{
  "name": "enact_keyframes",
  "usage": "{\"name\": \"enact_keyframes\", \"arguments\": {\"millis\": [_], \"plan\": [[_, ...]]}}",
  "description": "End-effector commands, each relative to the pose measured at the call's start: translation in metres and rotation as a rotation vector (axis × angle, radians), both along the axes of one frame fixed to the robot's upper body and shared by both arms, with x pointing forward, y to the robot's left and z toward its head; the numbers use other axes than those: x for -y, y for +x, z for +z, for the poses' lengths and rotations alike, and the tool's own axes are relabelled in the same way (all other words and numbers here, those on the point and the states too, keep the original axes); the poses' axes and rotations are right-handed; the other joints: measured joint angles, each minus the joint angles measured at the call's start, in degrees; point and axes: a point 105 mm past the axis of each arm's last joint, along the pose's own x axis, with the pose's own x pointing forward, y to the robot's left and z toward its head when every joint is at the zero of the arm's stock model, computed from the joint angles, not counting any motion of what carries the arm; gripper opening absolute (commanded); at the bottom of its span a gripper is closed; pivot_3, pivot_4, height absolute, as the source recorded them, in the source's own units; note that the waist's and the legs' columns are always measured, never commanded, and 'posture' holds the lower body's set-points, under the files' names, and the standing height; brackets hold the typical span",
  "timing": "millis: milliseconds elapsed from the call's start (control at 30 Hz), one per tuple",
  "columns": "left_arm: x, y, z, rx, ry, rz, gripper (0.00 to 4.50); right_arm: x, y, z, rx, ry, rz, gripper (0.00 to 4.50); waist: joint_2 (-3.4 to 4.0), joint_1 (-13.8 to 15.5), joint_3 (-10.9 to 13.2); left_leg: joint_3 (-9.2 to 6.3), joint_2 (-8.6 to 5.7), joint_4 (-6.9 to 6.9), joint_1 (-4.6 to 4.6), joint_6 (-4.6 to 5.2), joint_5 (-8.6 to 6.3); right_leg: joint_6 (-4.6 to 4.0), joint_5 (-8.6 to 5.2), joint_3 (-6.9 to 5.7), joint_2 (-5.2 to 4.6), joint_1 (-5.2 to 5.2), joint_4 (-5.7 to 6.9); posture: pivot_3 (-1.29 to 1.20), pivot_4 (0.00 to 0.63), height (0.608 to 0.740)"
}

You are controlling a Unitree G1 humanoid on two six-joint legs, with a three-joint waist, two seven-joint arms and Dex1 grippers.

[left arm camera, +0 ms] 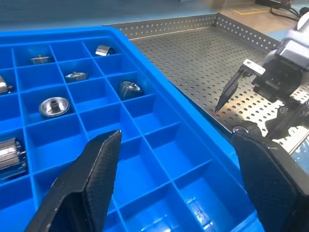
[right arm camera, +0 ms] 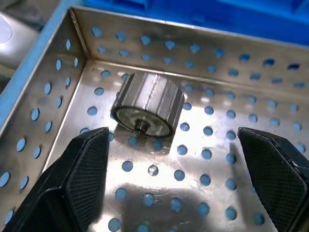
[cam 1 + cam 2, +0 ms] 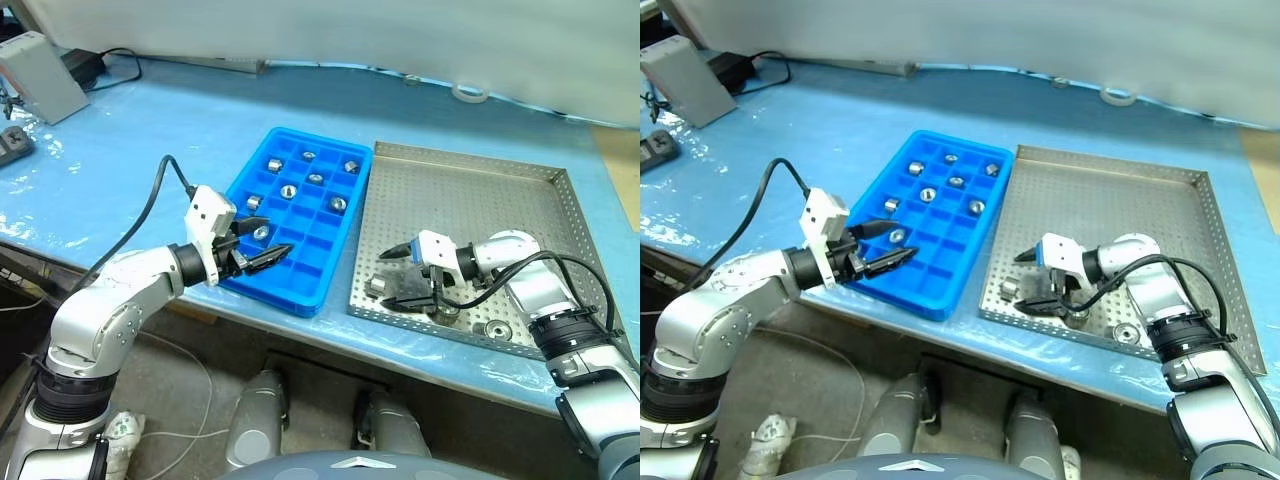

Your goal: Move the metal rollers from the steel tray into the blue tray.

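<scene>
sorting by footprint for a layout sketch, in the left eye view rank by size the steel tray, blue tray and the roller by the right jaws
1. steel tray
2. blue tray
3. roller, by far the smallest

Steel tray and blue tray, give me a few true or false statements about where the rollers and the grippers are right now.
1. The right gripper is open over a roller in the steel tray. True.
2. The left gripper holds a roller. False: it is open and empty over the blue tray.
3. The blue tray holds no rollers. False: several sit in its compartments.
4. That roller lies near a corner of the steel tray. True.
5. The blue tray lies to the right of the steel tray. False: it lies to its left.
</scene>
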Motion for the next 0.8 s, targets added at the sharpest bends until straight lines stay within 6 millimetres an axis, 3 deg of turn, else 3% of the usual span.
{"name": "enact_keyframes", "arguments": {"millis": [33, 433, 800], "plan": [[0.002, 0.000, 0.009, 0.048, 0.001, -0.017, 3.86, -0.004, -0.004, 0.010, 0.025, 0.048, -0.020, 4.50, 0.00, -0.4, 0.0, 0.00, 0.00, 0.00, 0.00, 0.00, 0.00, 0.00, 0.00, 0.00, 0.00, 0.00, 0.00, 0.07, 0.150, 0.740], [0.003, -0.002, 0.009, 0.045, -0.009, -0.023, 3.86, -0.018, -0.021, 0.014, 0.003, 0.102, -0.012, 4.50, 0.00, -0.7, 0.0, 0.00, 0.10, -0.02, 0.05, -0.04, 0.02, 0.00, 0.00, 0.01, 0.10, 0.01, -0.01, 0.06, 0.150, 0.740], [0.008, 0.001, 0.014, 0.050, -0.006, -0.013, 3.86, -0.018, -0.002, 0.004, 0.035, 0.094, -0.078, 4.50, 0.00, -0.7, 0.0, 0.00, 0.10, -0.02, 0.05, -0.08, 0.04, 0.00, 0.00, 0.01, 0.11, 0.02, 0.01, 0.07, 0.150, 0.740]]}}
